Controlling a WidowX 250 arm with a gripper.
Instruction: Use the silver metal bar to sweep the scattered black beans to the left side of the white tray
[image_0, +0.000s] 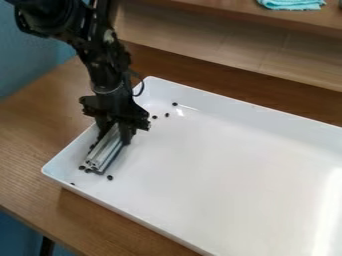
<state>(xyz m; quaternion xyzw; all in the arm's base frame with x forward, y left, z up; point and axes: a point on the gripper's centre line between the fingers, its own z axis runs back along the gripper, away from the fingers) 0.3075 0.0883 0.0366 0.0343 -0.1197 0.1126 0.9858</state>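
Observation:
The black gripper (117, 136) hangs low over the left end of a white tray (220, 150), shut on a silvery ridged metal bar (105, 150). The bar slants down toward the tray's near left corner, its lower end at or close to the tray floor. Small dark beans lie around that end, one bean (109, 177) just to its right and others to its left. Farther back, behind the gripper, several more beans are scattered, among them a bean (175, 104) close to the back wall.
Raised walls surround the tray, which rests on a brown wooden table (33, 135). Behind it stands a wooden shelf (200, 40) with a turquoise cloth (292, 4) on top at the upper right.

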